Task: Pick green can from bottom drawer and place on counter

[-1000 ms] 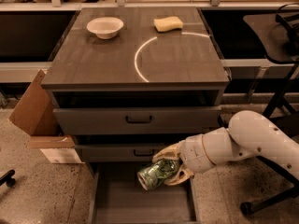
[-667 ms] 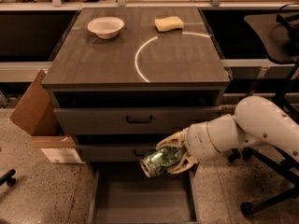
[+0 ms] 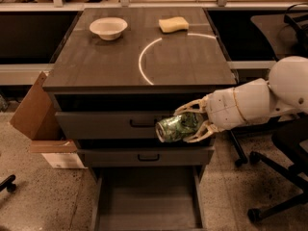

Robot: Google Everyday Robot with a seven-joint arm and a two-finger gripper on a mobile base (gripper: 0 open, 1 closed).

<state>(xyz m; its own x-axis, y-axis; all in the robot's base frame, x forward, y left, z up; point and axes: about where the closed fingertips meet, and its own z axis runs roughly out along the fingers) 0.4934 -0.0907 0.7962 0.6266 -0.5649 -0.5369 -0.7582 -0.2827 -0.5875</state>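
My pincer clenched around green can. Can tipped sideways, held in air before top drawer front, above open bottom drawer, below surface edge. White bowl, yellow sponge at surface rear.

1. The counter fills the upper centre of the frame. On it, a bowl sits at the back left and a sponge at the back right.
2. Under its front edge are two stacked drawers. Below them, the bottom drawer is pulled out toward the lower edge.
3. The gripper reaches in from the right, in front of the upper drawers. Its fingers clasp the green can from above and below. The can lies sideways in the air, above the bottom drawer and below the counter.
4. A cardboard box stands on the floor at left, and a chair base at lower right.
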